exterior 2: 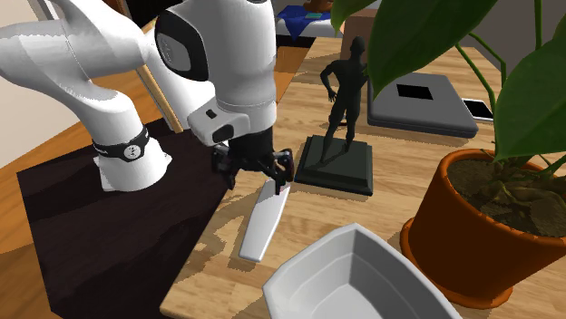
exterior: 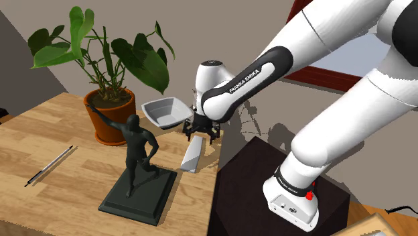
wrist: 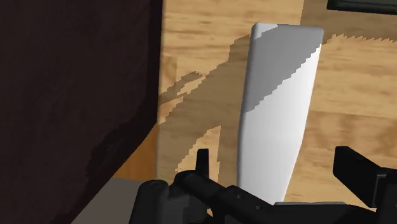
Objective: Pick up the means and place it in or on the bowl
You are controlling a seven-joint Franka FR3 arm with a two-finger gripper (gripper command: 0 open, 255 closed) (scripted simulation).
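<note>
**Black gripper point(exterior: 200, 134), fingers spread wide and holding nothing, hovers over its target.**

The white arm point(exterior: 335, 74), lettered "FRANKA EMIKA", the only writing I can read, reaches over the wooden table point(exterior: 53, 127). The pale angular bowl point(exterior: 166, 112) waits near the potted plant point(exterior: 110, 100). The flat white piece point(exterior: 192, 155) lies on the table between the fingers, untouched. This looks like the grasp step: next it must sink, close, lift and carry the piece to the bowl.

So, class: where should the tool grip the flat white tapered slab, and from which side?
Probably its narrower end, across the width, from straight above: the slab lies flat on the wooden table, and the open tool straddles that end.
</note>
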